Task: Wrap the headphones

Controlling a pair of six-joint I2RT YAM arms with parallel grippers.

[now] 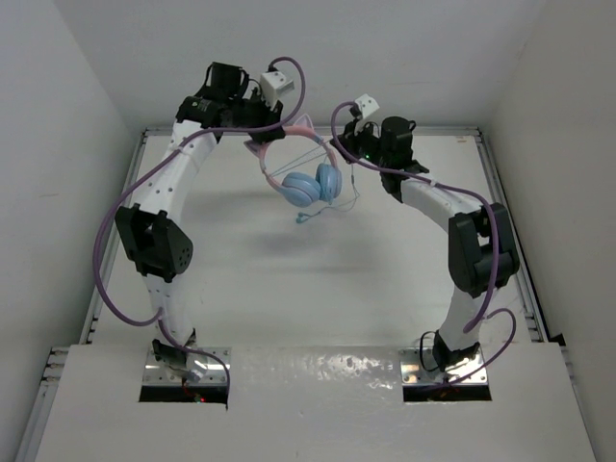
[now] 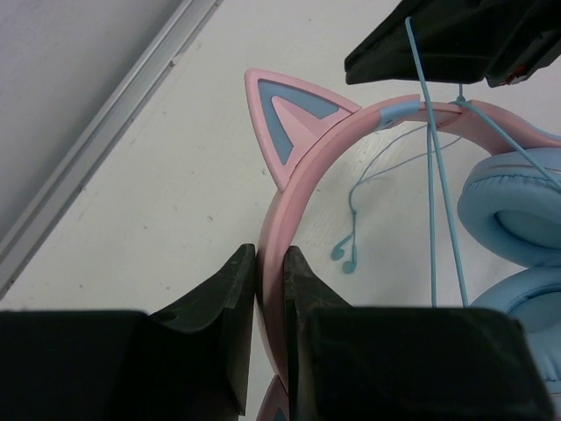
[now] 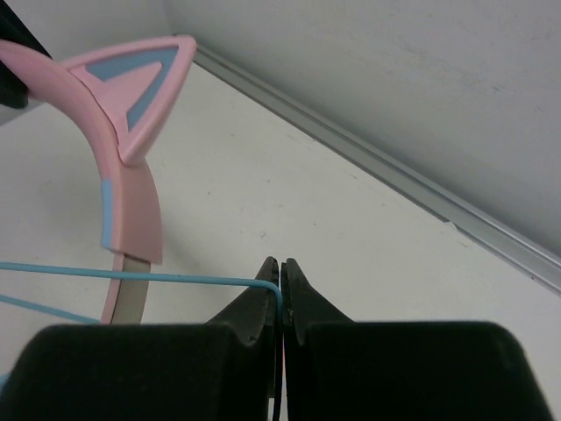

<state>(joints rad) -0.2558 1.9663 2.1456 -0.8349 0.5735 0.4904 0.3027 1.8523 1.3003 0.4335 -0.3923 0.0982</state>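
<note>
- Pink plastic, the headband [image 2: 302,167] of the headphones [image 1: 310,181], sits pinched between the two black fingers of the left gripper [image 2: 269,263]. Its jaws are closed down to the band's thickness, and the band's lower run is hidden behind those fingers.
- The headphones hang in the air above the white table [image 1: 289,289], between the two wrists and toward the far end. The light blue ear cups [image 1: 313,185] are lowest, with a faint shadow on the table beneath them.
- The right gripper [image 3: 280,267] is all but fully closed, with the thin light blue cord [image 3: 131,275] nipped between its tips. From there the cord runs straight to the headband and off the left edge of the right wrist view.
- In the left wrist view one cat ear [image 2: 285,114] shows whole, while the second is only a tip cut off at the bottom edge. The ear cups are cropped by the right edge.
- The cord's plug end [image 2: 344,254] dangles loose. It is too small to tell whether it touches the table.
- From the top view, both grippers' fingertips are hard to make out behind the wrist housings.
</note>
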